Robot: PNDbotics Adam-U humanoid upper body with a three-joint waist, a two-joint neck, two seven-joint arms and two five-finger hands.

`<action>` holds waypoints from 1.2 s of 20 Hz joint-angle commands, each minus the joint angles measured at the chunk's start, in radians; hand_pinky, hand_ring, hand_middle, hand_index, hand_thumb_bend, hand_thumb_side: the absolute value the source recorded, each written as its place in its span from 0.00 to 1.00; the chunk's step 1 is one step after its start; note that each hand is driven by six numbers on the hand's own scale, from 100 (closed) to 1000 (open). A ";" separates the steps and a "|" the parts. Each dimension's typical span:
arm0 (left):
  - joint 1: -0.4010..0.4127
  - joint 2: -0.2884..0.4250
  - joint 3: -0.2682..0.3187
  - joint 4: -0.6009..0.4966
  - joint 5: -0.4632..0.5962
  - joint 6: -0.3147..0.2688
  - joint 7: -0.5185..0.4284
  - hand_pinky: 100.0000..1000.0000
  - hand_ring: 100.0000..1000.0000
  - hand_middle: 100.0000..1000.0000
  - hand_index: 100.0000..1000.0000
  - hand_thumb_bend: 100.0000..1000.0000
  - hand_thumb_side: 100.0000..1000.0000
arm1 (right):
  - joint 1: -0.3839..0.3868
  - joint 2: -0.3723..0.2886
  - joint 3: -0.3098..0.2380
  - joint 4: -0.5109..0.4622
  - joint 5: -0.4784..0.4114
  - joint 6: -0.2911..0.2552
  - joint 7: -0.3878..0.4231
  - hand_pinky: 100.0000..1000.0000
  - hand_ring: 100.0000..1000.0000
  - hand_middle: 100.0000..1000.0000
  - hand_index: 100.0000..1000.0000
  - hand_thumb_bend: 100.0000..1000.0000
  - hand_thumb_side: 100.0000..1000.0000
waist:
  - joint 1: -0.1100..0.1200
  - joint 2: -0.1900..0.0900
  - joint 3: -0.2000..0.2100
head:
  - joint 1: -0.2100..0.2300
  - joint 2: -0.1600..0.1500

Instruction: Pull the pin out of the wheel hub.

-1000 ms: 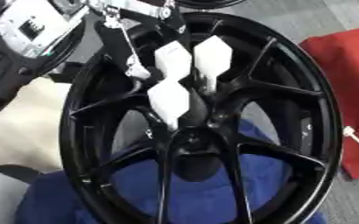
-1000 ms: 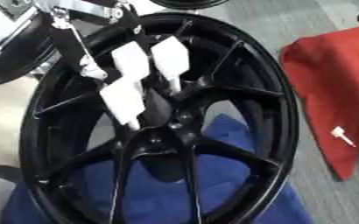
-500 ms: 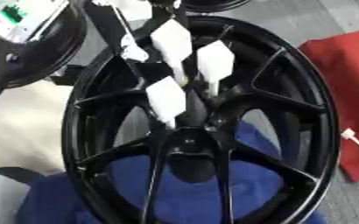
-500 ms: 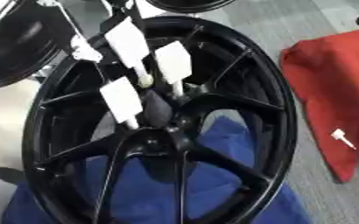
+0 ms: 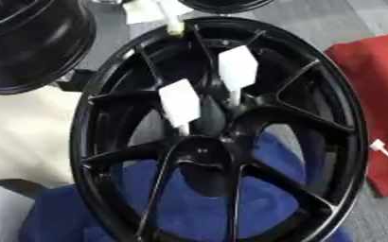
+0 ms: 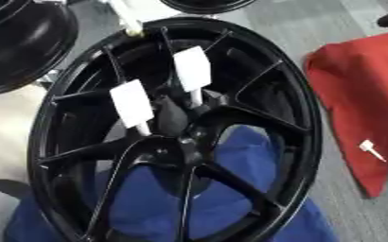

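Observation:
A black multi-spoke wheel hub (image 5: pixel 222 156) lies tilted across the middle of both views. Two white pins with thick, cube-like heads stand in its centre: one at the left (image 5: pixel 180 104) and one at the right (image 5: pixel 238 71). A third white pin (image 5: pixel 166 14) shows at the top edge, above the rim and clear of the hub's centre, its pale tip pointing down toward the rim. Whatever holds it is cut off by the picture's top edge. Neither of my hands shows in either view.
A second black wheel (image 5: pixel 31 42) sits at the upper left and part of another (image 5: pixel 222 4) at the top. Blue cloth (image 5: pixel 197 203) lies under the hub. A red cloth (image 6: pixel 363 85) at the right carries a loose white pin (image 6: pixel 369 149).
The third pin has come out of the hub's centre and risen to the top edge. The hand that held it has left the picture upward.

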 commanded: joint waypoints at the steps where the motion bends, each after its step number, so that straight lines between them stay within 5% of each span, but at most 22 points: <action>1: 0.025 0.119 0.128 0.046 0.046 0.011 0.103 0.53 0.40 0.16 0.20 0.00 0.00 | -0.002 -0.047 -0.022 -0.020 0.007 -0.004 -0.004 0.70 0.52 0.57 0.71 0.00 0.77 | -0.014 -0.039 0.017 | -0.023 0.016; 6: 0.191 0.277 0.291 0.133 0.097 0.020 0.335 0.53 0.40 0.16 0.21 0.03 0.00 | 0.019 -0.084 -0.048 -0.029 0.018 -0.005 -0.017 0.70 0.52 0.58 0.71 0.00 0.77 | -0.030 -0.051 0.070 | -0.049 0.049; 13: 0.455 0.405 0.409 0.222 0.170 0.013 0.523 0.55 0.42 0.22 0.27 0.02 0.00 | 0.031 -0.090 -0.063 -0.037 0.024 -0.004 -0.030 0.70 0.52 0.58 0.71 0.00 0.77 | -0.057 -0.058 0.123 | -0.071 0.075; 20: 0.613 0.411 0.429 0.316 0.173 0.002 0.516 0.70 0.56 0.41 0.43 0.23 0.00 | 0.030 -0.086 -0.071 -0.043 0.021 -0.005 -0.037 0.70 0.52 0.58 0.71 0.00 0.77 | -0.079 -0.058 0.137 | -0.078 0.076; 22: 0.638 0.406 0.428 0.328 0.179 -0.006 0.470 0.80 0.74 0.62 0.66 0.36 0.00 | 0.031 -0.086 -0.072 -0.044 0.020 -0.004 -0.038 0.70 0.52 0.58 0.71 0.00 0.77 | -0.083 -0.059 0.140 | -0.078 0.074; 24: 0.660 0.408 0.433 0.337 0.182 -0.012 0.423 0.84 0.81 0.73 0.76 0.46 0.08 | 0.033 -0.085 -0.075 -0.044 0.019 -0.004 -0.040 0.70 0.52 0.58 0.71 0.00 0.77 | -0.086 -0.060 0.144 | -0.080 0.074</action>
